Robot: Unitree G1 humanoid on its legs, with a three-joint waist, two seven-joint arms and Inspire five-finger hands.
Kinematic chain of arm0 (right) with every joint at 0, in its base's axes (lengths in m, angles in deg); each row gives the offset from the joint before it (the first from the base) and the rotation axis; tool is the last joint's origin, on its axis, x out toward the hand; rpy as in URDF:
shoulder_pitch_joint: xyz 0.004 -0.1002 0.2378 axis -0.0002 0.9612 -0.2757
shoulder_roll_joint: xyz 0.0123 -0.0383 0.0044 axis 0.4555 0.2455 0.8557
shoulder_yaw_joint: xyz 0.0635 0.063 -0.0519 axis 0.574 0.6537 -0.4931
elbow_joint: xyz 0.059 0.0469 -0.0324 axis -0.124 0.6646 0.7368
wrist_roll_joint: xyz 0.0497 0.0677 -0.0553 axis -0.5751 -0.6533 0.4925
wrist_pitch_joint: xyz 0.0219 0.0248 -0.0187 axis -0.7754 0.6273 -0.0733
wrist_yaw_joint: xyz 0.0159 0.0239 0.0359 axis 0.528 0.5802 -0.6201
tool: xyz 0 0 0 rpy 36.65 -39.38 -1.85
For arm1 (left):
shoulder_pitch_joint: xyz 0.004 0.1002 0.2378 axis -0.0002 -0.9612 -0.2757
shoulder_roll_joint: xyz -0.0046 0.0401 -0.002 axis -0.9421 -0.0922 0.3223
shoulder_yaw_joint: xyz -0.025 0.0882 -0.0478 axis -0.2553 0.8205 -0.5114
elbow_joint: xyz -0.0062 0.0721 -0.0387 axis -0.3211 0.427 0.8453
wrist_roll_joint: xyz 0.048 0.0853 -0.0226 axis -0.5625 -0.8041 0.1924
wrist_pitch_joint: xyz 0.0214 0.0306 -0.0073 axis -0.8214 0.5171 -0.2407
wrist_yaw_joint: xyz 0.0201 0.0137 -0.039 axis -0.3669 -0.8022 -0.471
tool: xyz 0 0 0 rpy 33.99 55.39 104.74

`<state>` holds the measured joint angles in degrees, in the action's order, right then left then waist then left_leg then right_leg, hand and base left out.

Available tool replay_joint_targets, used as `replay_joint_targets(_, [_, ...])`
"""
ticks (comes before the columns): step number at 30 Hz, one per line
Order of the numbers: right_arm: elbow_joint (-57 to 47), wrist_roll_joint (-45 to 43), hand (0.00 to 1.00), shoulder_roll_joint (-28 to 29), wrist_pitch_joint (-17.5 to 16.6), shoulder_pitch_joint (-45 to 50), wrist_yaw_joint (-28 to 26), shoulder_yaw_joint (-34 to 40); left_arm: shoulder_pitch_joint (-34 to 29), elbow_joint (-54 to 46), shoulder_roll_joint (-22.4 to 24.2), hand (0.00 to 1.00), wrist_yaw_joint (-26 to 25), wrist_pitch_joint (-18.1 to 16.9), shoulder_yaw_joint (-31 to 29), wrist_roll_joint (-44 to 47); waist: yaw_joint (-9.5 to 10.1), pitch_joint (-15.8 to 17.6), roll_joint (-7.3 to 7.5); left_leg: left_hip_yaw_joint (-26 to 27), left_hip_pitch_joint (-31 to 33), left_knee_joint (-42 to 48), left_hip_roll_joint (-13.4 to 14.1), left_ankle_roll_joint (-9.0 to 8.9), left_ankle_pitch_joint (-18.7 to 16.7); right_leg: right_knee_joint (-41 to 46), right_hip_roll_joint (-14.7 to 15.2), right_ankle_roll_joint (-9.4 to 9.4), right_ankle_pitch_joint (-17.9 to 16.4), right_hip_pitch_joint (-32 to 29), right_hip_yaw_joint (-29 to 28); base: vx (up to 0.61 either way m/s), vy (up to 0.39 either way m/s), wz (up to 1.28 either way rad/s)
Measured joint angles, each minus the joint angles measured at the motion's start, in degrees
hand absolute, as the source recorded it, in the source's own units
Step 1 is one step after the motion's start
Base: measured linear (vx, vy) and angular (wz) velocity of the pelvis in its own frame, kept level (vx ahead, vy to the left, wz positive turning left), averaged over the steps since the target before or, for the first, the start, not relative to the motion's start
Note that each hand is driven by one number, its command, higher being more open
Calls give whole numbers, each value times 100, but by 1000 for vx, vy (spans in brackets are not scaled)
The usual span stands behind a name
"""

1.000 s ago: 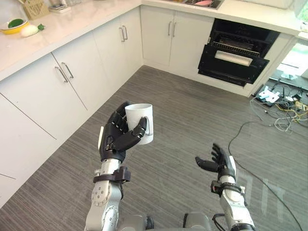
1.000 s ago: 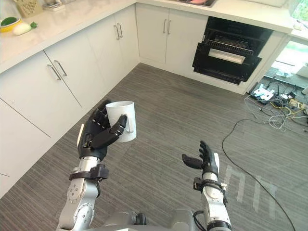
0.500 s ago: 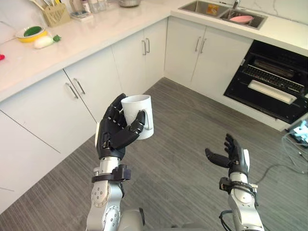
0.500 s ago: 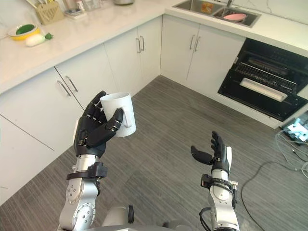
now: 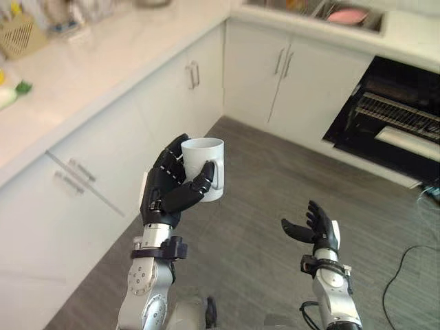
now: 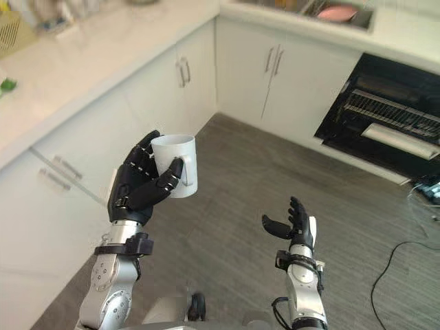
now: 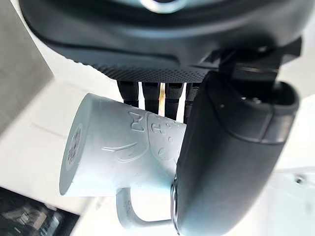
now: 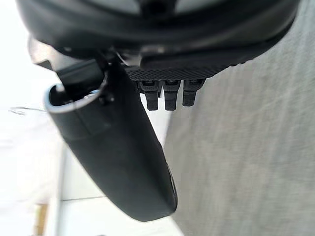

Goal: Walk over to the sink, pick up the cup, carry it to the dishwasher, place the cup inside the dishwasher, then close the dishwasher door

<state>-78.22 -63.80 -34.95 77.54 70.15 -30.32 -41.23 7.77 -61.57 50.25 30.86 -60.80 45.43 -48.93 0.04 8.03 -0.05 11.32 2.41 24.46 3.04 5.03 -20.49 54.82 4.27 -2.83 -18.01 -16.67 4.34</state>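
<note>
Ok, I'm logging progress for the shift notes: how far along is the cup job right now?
Done: the pickup. The white cup is away from the sink, gripped in the left robot hand above the floor. In hand: the carry, with the right robot hand open and empty. Left: reaching the dishwasher, which stands open, setting the cup inside and shutting it.

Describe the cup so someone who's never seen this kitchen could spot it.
Start at the white corner cabinets and look down to the grey floor in front of them. Above it, the robot's left hand grips a white cup with a raised design and a handle, upright; the right hand is open and empty.
</note>
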Motion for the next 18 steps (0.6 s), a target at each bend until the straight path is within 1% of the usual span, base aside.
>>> replay_joint_targets(1, [-3,32,90,26,-58,-13,-6,-25,28,-12,-16,30,24,-35,15,-1,-69,-64,77,50,-180,-156,-7,-60,-48,-479,-37,-1,2,-331,248,531,29,-31])
replay_joint_targets(2, [42,32,90,14,-72,-17,-7,-33,89,57,-56,30,25,-58,32,-2,-123,-116,151,96,-484,-410,-27,-204,-65,-1455,-119,5,79,-563,508,473,17,-17])
replay_joint_targets(3, [93,32,90,-2,-71,-20,-1,-28,120,126,-72,30,26,-68,30,-4,-142,-135,176,126,-655,-531,-32,-268,-88,-1963,-175,66,230,-644,604,552,20,-10])
replay_joint_targets(4, [185,32,90,-43,-70,-30,3,-26,151,241,-72,30,21,-70,23,-3,-196,-151,198,134,-892,-713,-43,-371,-149,-2672,-286,141,557,-709,676,606,10,19])
replay_joint_targets(5, [375,33,90,-134,-58,-21,3,-24,154,489,-49,30,-13,-75,-44,-12,-373,-254,225,-23,-1212,-869,-73,-555,-253,-3099,-432,429,1494,-783,646,805,-12,41])
replay_joint_targets(6, [434,33,90,-174,-30,0,10,-5,160,613,-42,30,-14,-74,-57,-14,-447,-297,204,-155,-1291,-824,-50,-613,-284,-3059,-440,726,1780,-719,644,845,-36,40])
replay_joint_targets(7, [536,31,90,-298,66,-21,15,22,146,854,86,30,-23,-11,-38,-16,-439,-343,-100,-343,-1244,-433,219,-728,-325,-2948,-624,764,1513,-585,776,856,-67,5])
replay_joint_targets(8, [518,29,90,-336,118,-34,7,17,138,967,171,30,-27,45,-85,-16,-390,-264,-237,-452,-967,604,395,-928,-136,-2951,-795,861,1337,-353,783,680,-67,-16])
replay_joint_targets(9, [482,24,90,-332,132,-19,-9,-1,128,1018,231,30,-27,85,-130,-14,-374,-238,-281,-522,-709,1332,497,-1019,147,-3020,-871,922,1266,-167,771,648,-76,-22])
replay_joint_targets(10, [310,20,90,-299,145,52,-8,-65,65,1033,313,30,-28,157,-174,-14,-319,-205,-339,-749,-150,2826,691,-1061,868,-3255,-1013,965,1165,303,690,496,-51,-21])
replay_joint_targets(11, [199,19,90,-271,145,87,2,-106,9,1016,332,30,-25,157,-168,-14,-271,-192,-364,-757,82,3436,799,-1063,902,-3447,-1109,974,1144,591,608,613,-36,-36])
replay_joint_targets(12, [-63,12,90,-220,120,128,48,-167,-123,919,337,30,-12,156,-147,-14,-189,-180,-362,-707,551,4290,973,-965,840,-3872,-1217,983,1101,1172,442,591,-7,-54])
replay_joint_targets(13, [-283,10,90,-216,29,124,58,-227,-225,807,334,30,12,156,-116,-14,-73,-168,-338,-624,960,4521,1027,-797,723,-4140,-1221,940,1024,1595,207,573,12,-61])
replay_joint_targets(14, [-362,9,90,-222,-18,106,57,-237,-271,751,350,30,34,152,-116,-10,1,-174,-349,-603,1157,4475,1035,-751,634,-4246,-1220,934,987,1769,80,522,59,-72])
replay_joint_targets(15, [-387,7,90,-241,-101,10,58,-236,-309,722,385,30,60,106,-138,-4,109,-179,-356,-640,1559,4088,966,-697,440,-4414,-1194,896,905,2063,-112,480,117,-66])
replay_joint_targets(16, [-340,6,90,-283,-101,-100,58,-224,-304,720,391,30,62,101,-166,-1,154,-174,-338,-781,1850,3277,767,-668,316,-4459,-1110,849,769,2265,-248,466,147,-56])
replay_joint_targets(17, [-308,6,90,-314,-102,-145,57,-217,-306,720,391,30,68,102,-174,-1,172,-153,-306,-894,1938,2840,616,-688,292,-4450,-1041,815,684,2341,-311,455,200,-45])
replay_joint_targets(18, [-122,7,90,-385,-108,-294,58,-189,-312,725,389,30,87,104,-220,-2,177,-118,-256,-1339,2028,1677,174,-820,377,-4375,-847,724,455,2499,-449,460,245,-54])
